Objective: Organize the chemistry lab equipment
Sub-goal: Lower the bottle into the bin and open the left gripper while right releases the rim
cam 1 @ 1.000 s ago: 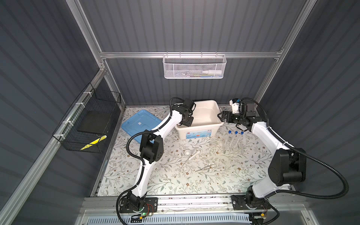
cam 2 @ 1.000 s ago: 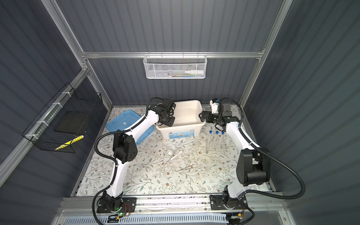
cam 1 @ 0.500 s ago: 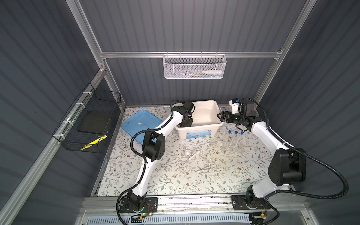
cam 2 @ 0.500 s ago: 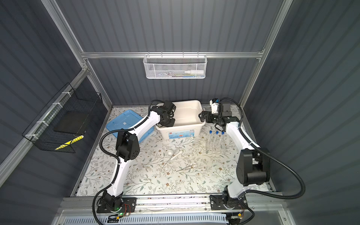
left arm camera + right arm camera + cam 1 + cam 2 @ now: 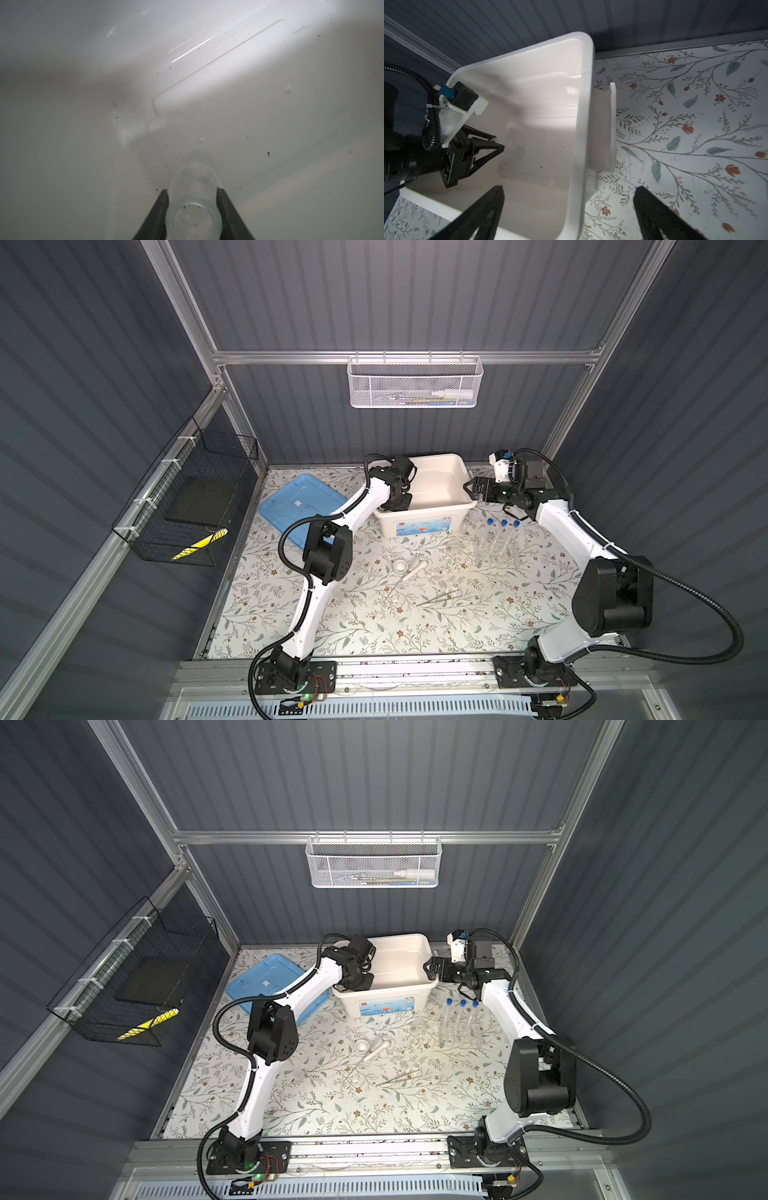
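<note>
Progress, as I judge it: early, with only one item reaching the box. The blue lid [image 5: 299, 502] lies off at the table's back-left corner. The box [image 5: 419, 526] stands at the back edge. Inside it, by its left wall, my left pincer [image 5: 192, 190] clamps the glass cylinder [image 5: 194, 199] low over the floor. The mortar [image 5: 400, 565], pestle [image 5: 413, 570] and tweezers [image 5: 438, 598] lie loose mid-table. My right pincer [image 5: 471, 489] gapes empty at the box's right rim. Three test tubes [image 5: 503, 535] stand in the rack [image 5: 494, 558] toward the right edge.

Floral table [image 5: 374, 626]: box [image 5: 419, 524]; lid [image 5: 299, 499]; mortar [image 5: 400, 566]; pestle [image 5: 416, 571]; tweezers [image 5: 440, 597]; rack [image 5: 496, 558].
</note>
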You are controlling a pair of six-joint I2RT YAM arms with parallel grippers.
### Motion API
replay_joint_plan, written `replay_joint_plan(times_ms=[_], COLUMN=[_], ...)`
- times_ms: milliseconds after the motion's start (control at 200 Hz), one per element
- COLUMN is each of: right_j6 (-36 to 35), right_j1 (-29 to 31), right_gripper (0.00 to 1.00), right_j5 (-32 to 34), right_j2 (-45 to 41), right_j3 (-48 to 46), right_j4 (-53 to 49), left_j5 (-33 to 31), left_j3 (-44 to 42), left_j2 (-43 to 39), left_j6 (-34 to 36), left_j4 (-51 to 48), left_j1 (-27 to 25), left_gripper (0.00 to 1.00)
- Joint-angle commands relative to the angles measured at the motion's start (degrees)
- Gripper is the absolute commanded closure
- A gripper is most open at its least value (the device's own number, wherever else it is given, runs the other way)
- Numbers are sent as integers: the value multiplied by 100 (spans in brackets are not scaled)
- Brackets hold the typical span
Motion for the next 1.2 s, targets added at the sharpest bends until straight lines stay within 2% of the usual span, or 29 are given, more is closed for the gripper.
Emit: replay_joint_plan(times_ms=[0, 265, 355, 385, 695, 1000, 1190], right_j6=[0, -118, -207, -217, -271, -38, -26], right_j1=[-23, 63, 171, 208, 746, 1207, 1721], right_gripper=[1, 2, 4, 4, 10, 14, 17], right_j5=[-126, 64, 227, 489, 1373, 1733, 2023], right_j2=[-141, -390, -539, -590, -1173, -1794, -1813], right_j3=[-73, -84, -100, -108, -423, -921, -978], right_j4=[-18, -224, -383, -441, -992, -1178, -1517], left_j5=[25, 49, 55, 61, 62, 19, 49], left_j3=[-29, 180, 169, 184, 228, 240, -175], left_j2=[-152, -282, -370, -394, -700, -1059, -1529], left_j6=[6, 4, 13, 15, 42, 110, 64], left_j4=[-199, -189, -123, -106, 14, 131, 489], left_j1=[43, 43, 45, 43, 43, 43, 43], left_gripper=[61, 47, 38, 37, 19, 9, 1])
